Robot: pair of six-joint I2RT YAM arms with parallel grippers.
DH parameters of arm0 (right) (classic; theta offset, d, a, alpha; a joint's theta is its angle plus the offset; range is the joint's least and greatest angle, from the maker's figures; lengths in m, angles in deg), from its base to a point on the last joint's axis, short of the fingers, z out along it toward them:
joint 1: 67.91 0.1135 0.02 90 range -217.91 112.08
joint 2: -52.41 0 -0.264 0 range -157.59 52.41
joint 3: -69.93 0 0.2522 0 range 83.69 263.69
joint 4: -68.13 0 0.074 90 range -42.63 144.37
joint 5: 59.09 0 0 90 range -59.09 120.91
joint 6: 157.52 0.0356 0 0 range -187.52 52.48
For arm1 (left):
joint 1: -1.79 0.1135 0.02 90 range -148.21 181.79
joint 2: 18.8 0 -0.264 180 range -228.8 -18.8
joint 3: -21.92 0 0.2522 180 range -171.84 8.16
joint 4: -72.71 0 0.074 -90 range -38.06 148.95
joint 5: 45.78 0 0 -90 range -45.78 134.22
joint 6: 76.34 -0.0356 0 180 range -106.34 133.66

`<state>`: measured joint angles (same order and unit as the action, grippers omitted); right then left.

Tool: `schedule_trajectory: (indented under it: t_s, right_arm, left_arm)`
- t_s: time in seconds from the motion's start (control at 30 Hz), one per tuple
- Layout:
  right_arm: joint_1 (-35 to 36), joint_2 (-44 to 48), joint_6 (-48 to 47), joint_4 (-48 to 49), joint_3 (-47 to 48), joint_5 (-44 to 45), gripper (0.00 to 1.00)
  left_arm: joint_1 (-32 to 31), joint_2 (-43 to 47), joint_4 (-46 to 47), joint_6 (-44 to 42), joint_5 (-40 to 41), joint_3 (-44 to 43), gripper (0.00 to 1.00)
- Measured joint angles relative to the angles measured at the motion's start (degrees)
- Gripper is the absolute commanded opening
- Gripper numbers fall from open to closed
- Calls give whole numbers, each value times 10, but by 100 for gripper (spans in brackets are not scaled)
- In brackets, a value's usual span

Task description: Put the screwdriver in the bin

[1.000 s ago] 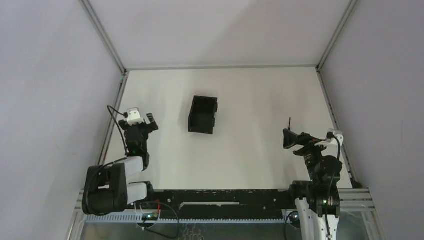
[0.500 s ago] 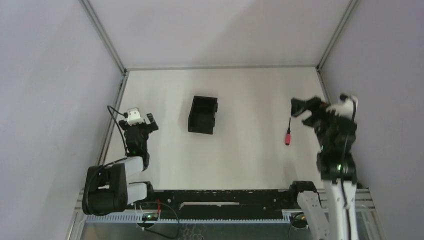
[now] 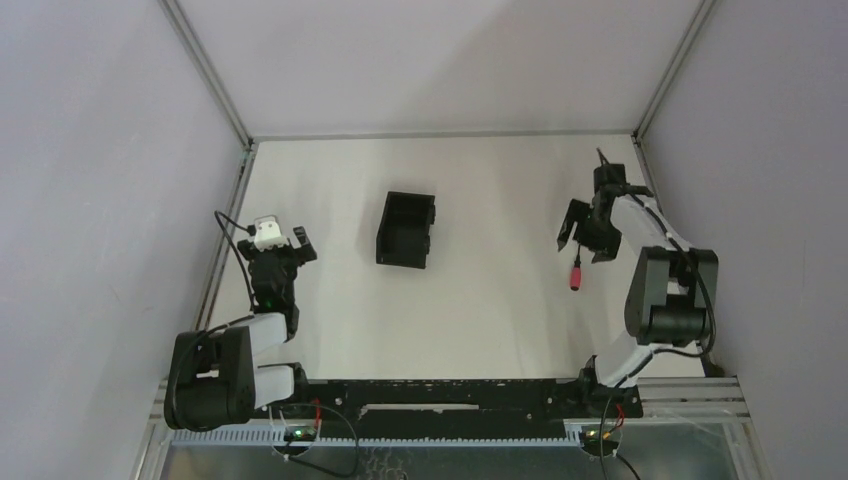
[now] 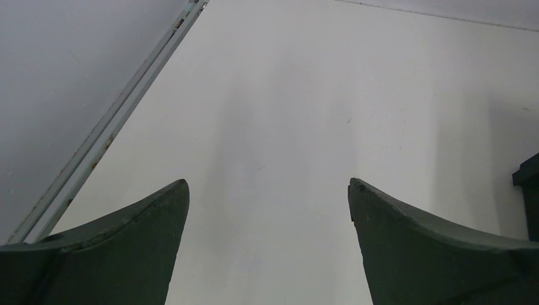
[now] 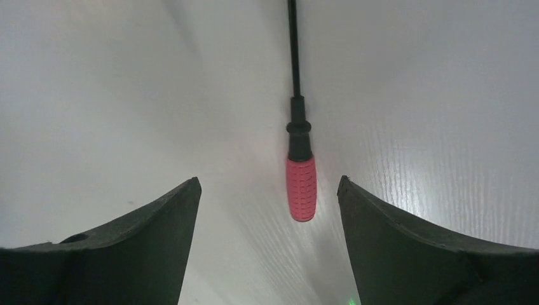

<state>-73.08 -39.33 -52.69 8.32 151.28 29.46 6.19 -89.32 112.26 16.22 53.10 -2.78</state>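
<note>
Screwdriver (image 3: 576, 274) lies flat on the table (image 3: 480, 320) out toward 3 o'clock in the overhead view. Its red-pink handle is at the 6 o'clock end and its dark shaft runs to 12 o'clock. It is well apart from the bin (image 3: 406, 230), which sits open-topped toward 9 o'clock of it, near the table's middle. The right gripper (image 3: 583, 243) hangs over the tool with its jaws spread wide. The wrist view shows the handle between the two fingers (image 5: 127, 254) and touching neither, so nothing is gripped. That straddling pose looks chosen so the fingers can drop either side of the handle and close across its width, the thickest part. The left gripper (image 3: 303, 243) sits toward the table's 9 o'clock edge, jaws likewise apart and empty, probably parked because the tool lies on the other arm's side. By my reading the pick-up and the carry to the bin are not yet done.
</note>
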Motion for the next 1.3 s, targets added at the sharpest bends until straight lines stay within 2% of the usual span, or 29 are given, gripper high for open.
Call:
schedule_trajectory:
  t_s: [0.13,0.27,0.3,0.37,0.43,0.47,0.63,0.73,1.07,1.2,1.3]
  right_arm:
    - [0,-55,-13,-10,-17,10,78]
    - [0,-97,-21,5,-22,35,61]
    - [0,-105,-24,9,-24,40,54]
    - [0,-116,-28,16,-26,40,33]
    - [2,-116,-35,21,-26,34,4]
    - [5,-116,-37,24,-26,33,0]
    - [5,-110,-50,19,-26,43,0]
    - [5,-101,-55,-22,-5,55,0]
    - [0,-78,-56,-247,268,61,0]
    - [1,-67,-50,-307,296,51,0]
    - [14,-67,-32,-317,296,41,0]
  left_arm:
    - [0,0,0,0,0,0,100]
    - [0,0,0,0,0,0,100]
    - [0,0,0,0,0,0,100]
    - [0,0,0,0,0,0,100]
    - [0,0,0,0,0,0,100]
    - [0,0,0,0,0,0,100]
    - [0,0,0,0,0,0,100]
    - [0,0,0,0,0,0,100]
    - [0,0,0,0,0,0,100]
    - [0,0,0,0,0,0,100]
    - [0,0,0,0,0,0,100]
